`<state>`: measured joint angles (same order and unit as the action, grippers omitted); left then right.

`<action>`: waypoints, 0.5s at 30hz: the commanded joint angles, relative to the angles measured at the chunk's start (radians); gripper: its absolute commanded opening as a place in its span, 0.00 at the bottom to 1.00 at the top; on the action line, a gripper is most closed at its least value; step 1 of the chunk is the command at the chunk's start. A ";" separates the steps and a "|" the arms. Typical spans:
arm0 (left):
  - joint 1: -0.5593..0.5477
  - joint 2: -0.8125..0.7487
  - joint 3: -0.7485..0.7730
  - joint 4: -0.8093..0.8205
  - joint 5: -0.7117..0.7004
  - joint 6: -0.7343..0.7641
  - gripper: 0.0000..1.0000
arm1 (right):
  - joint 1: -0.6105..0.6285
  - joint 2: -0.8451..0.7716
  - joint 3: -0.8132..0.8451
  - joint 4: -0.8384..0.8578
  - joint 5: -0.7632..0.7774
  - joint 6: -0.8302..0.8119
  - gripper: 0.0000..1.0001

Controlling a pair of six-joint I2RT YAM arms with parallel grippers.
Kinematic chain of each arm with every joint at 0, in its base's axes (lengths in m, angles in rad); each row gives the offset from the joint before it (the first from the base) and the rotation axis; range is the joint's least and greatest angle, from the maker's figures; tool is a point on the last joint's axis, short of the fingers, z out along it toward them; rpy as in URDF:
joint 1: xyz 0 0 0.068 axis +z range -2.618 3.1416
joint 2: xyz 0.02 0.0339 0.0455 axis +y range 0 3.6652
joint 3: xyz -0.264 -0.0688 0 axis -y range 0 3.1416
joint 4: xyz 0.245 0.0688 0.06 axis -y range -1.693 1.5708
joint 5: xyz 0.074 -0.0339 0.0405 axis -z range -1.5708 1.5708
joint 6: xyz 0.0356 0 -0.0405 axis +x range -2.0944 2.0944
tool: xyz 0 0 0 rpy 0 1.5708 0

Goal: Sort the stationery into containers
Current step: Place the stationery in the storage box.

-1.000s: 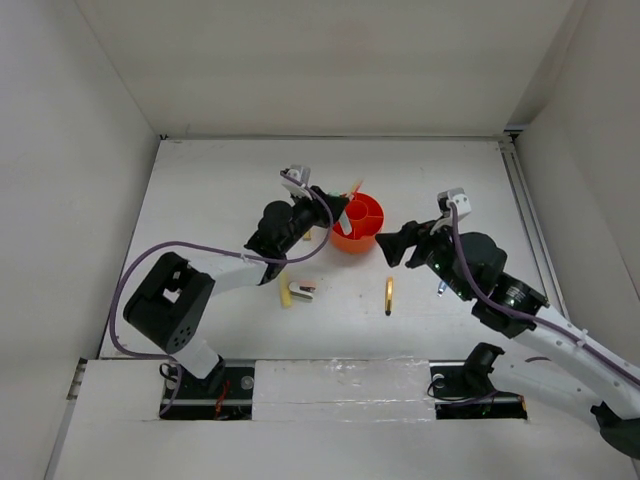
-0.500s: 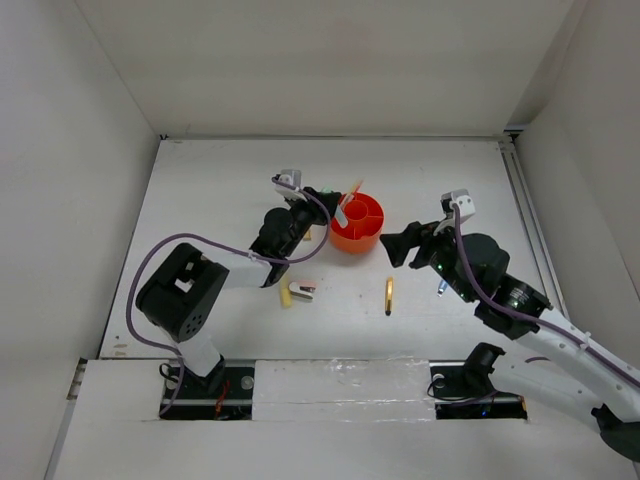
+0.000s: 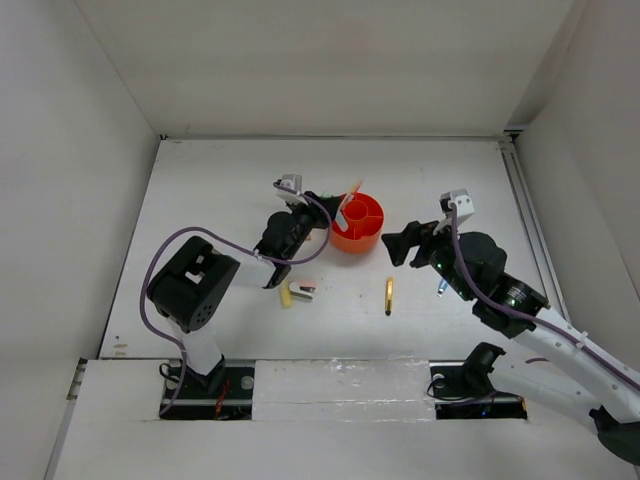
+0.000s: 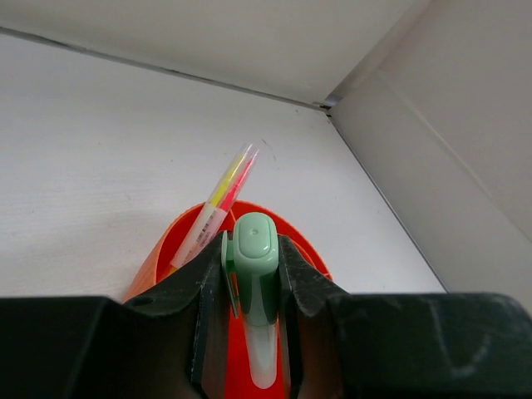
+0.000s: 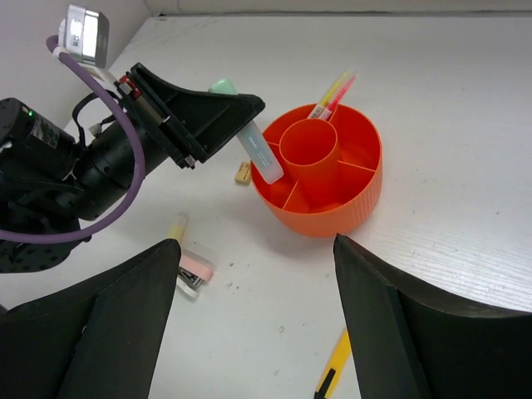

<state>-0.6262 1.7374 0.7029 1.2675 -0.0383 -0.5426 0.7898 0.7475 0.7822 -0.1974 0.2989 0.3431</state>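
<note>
White tabletop [image 3: 220, 190], white walls all round, and the left gripper [image 5: 239, 110] is clamped on the green marker [image 5: 259, 156], whose tip is down in an outer compartment of the orange organiser [image 5: 353, 208]. The right gripper [image 3: 396, 245] hangs near the organiser's right side, jaws wide and holding nothing.

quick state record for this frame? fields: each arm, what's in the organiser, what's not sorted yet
left fingers: shut on green marker, tip down in an outer compartment of orange organiser
right fingers: open, empty, to the right of the organiser
in organiser: yellow and pink pens, leaning in a far outer compartment
not yet sorted: stapler, pale yellow marker, tan block, yellow utility knife
</note>
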 commanded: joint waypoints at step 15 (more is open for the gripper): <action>0.003 -0.044 -0.054 0.176 0.058 -0.028 0.66 | -0.047 0.009 0.000 0.042 -0.067 -0.033 0.80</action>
<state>-0.6262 1.7569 0.6678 1.2770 -0.0086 -0.5640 0.7509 0.7494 0.7818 -0.1963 0.2539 0.3275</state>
